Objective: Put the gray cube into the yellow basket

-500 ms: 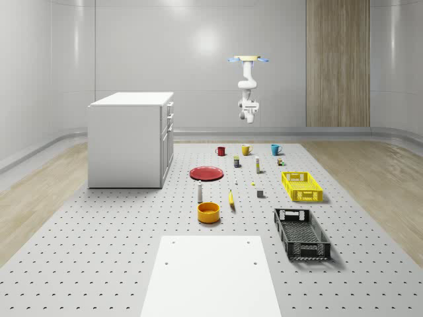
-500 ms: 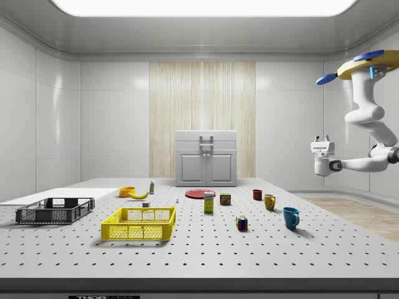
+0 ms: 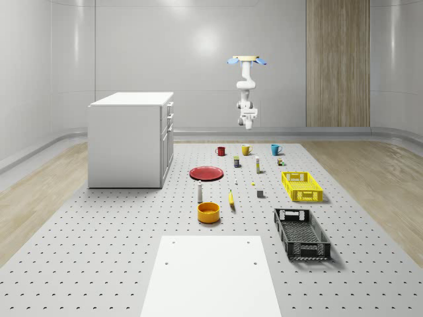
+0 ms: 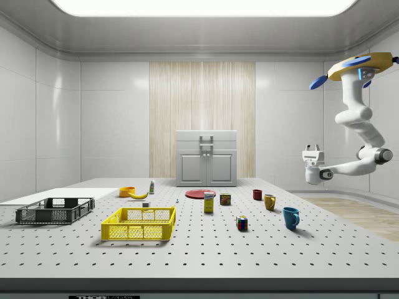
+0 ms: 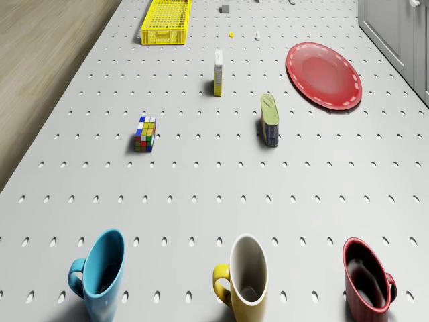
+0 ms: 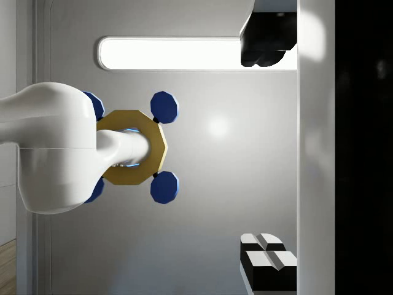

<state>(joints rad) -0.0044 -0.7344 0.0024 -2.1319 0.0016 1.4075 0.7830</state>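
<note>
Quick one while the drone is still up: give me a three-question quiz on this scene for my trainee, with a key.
1. True or false: the gray cube already lies inside the yellow basket.
2. The drone hovers high up nearest to: A the black crate, B the yellow mug, C the white cabinet.
3. What does the gripper hold?

Key:
1. False. It sits on the table beside the basket, apart from it.
2. B.
3. Nothing. In the wrist view its fingers stand open and empty.
</note>
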